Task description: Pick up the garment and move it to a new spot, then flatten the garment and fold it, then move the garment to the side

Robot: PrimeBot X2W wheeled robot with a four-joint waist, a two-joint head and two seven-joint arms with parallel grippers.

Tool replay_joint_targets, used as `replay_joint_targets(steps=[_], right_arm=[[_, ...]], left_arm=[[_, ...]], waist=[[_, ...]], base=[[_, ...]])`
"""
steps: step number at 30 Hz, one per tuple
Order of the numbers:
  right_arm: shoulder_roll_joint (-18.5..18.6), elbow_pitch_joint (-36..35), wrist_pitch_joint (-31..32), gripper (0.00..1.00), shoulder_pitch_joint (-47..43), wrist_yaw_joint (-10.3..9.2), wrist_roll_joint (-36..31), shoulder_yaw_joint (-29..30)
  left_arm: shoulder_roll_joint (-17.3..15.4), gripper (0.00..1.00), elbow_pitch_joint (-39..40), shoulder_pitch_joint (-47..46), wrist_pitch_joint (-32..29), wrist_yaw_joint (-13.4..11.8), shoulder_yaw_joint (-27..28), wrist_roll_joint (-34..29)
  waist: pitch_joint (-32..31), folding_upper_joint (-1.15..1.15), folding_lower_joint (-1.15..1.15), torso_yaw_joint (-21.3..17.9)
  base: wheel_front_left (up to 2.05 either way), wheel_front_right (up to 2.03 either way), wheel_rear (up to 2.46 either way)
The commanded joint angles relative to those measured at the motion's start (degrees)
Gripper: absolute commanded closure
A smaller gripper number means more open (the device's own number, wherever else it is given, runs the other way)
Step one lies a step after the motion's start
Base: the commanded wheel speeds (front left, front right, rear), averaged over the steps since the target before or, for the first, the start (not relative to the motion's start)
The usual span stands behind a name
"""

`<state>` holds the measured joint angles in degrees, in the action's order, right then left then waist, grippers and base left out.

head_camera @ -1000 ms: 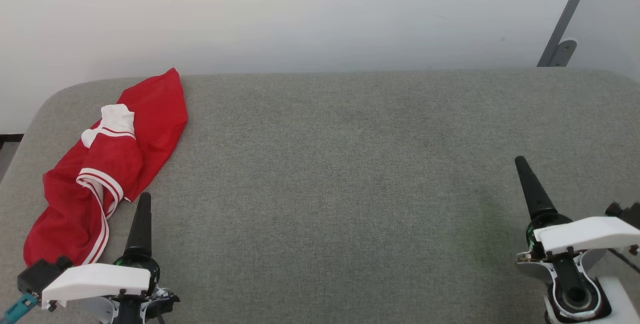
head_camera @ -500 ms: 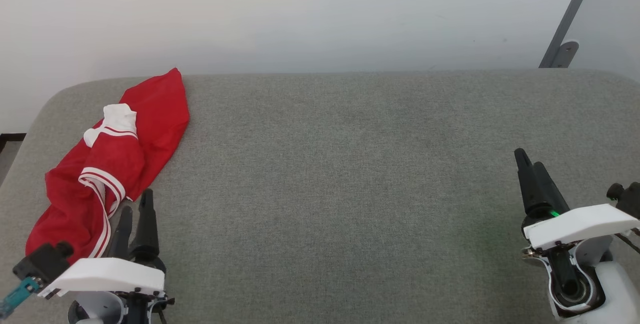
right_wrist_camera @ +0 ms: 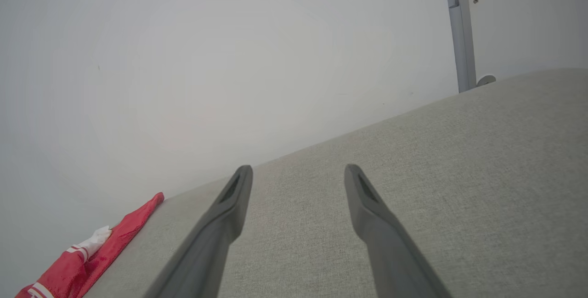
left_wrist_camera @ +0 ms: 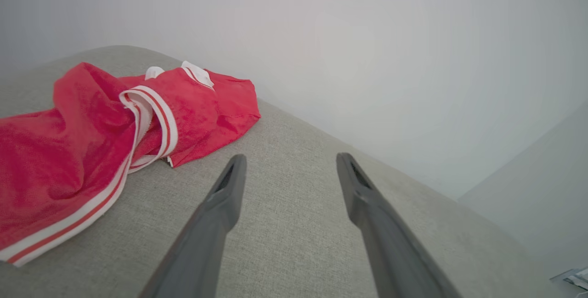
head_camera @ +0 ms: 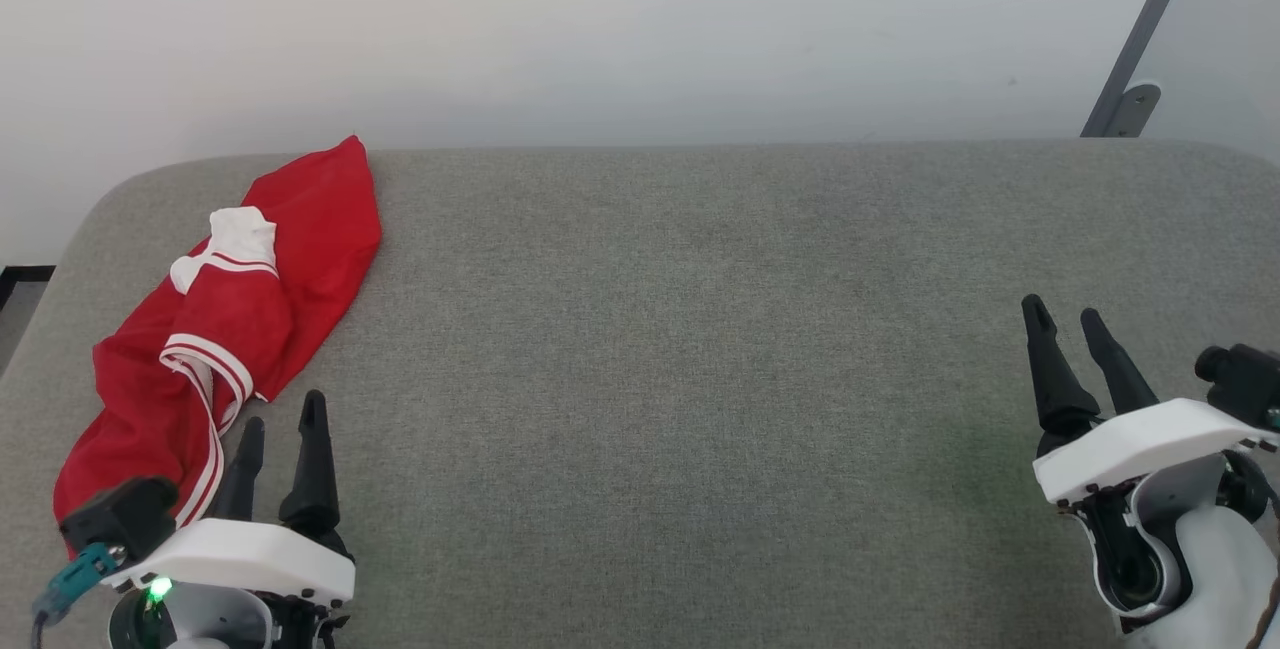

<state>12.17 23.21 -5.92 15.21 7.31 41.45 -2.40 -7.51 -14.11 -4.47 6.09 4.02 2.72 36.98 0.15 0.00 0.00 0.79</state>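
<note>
The red garment (head_camera: pixel 250 299) lies crumpled at the far left of the grey padded surface (head_camera: pixel 700 329), with a white cuff and red-and-white striped trim showing. In the left wrist view the garment (left_wrist_camera: pixel 92 128) is bunched to the left of my fingers. My left gripper (head_camera: pixel 282 414) stands open just right of the garment's near end, not touching it. At the lower right my right gripper (head_camera: pixel 1062 311) is open over bare grey fabric, far from the garment. The right wrist view shows the garment (right_wrist_camera: pixel 87 256) small at the lower left.
A pale wall (head_camera: pixel 640 29) rises behind the surface. A grey metal bracket (head_camera: pixel 1135 49) leans against it at the upper right. The surface's rounded left corner (head_camera: pixel 70 239) lies close to the garment. Open grey fabric stretches between the grippers.
Both grippers have turned at the wrist and now show two spread fingers where one showed a second ago. The garment has not moved.
</note>
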Motion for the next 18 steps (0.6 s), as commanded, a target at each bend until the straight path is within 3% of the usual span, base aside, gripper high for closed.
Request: replay_joint_targets(steps=[1,18], right_arm=[[0.6,0.1,-0.8,0.0,1.9,0.23,-2.6,-0.3],[1.1,1.6,-3.4,0.0,3.6,0.25,-13.5,-0.3]], left_arm=[[-0.8,0.0,0.4,-0.3,0.7,-0.5,-0.4,-2.7],[-2.4,0.0,-0.8,0.0,3.2,-1.5,-2.8,-11.8]], waist=[[0.0,0.0,0.0,0.0],[-0.1,0.0,0.0,0.1]], base=[[0.0,0.0,0.0],[0.0,0.0,0.0]])
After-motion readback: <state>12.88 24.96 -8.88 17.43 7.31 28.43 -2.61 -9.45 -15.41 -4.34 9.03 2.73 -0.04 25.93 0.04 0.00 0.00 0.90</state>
